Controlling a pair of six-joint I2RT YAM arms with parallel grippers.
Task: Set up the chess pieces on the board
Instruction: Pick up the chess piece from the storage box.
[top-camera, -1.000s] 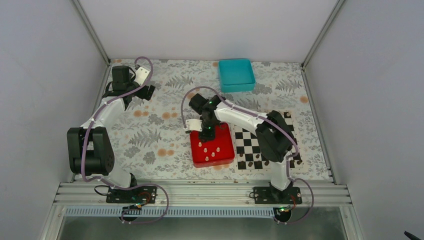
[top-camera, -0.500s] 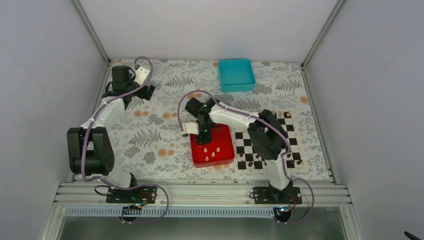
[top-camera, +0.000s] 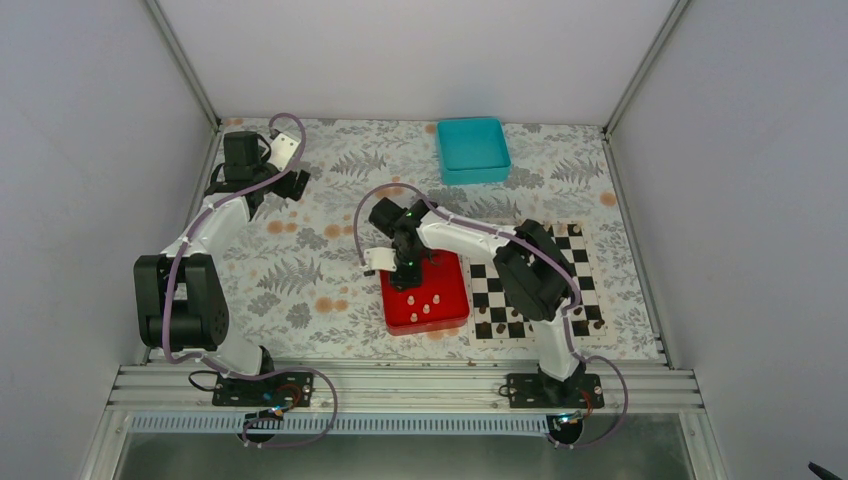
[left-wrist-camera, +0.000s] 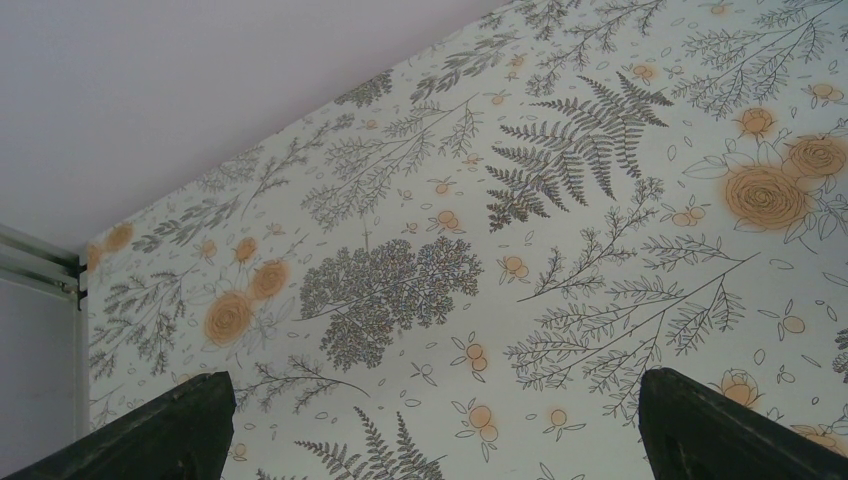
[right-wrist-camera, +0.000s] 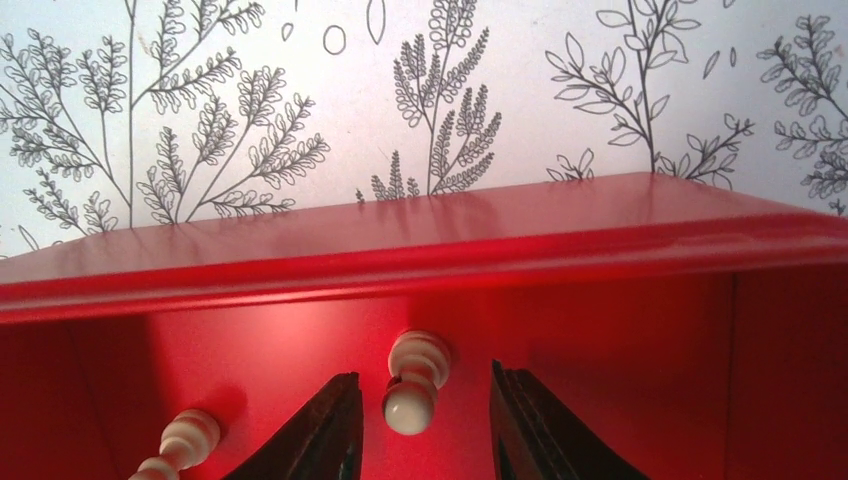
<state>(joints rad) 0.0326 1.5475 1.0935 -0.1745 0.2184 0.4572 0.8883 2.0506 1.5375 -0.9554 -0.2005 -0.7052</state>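
Table (top-camera: 320, 270), floral cloth, carries every item below.
Board (top-camera: 487, 300): checkered, flat, just beside the red tray (top-camera: 425, 327) on its right. Dark pieces (top-camera: 484, 328) stand along its near edge. No pale piece seen on it; the right arm hides part.
Teal tray (top-camera: 473, 148): well beyond the red tray, far side.
Left gripper (left-wrist-camera: 435, 375): well left of the red tray, fingers spread wide, nothing between them.
Right gripper (right-wrist-camera: 422, 372): low inside the red tray by its left wall, fingers parted either side of one pale piece (right-wrist-camera: 412, 395), not yet touching.
Chess pieces (top-camera: 425, 310): several pale ones loose in the red tray.
Step judged: picking a piece. Next calls for pinching it, lifting clear of the tray wall and carrying it right to the board.
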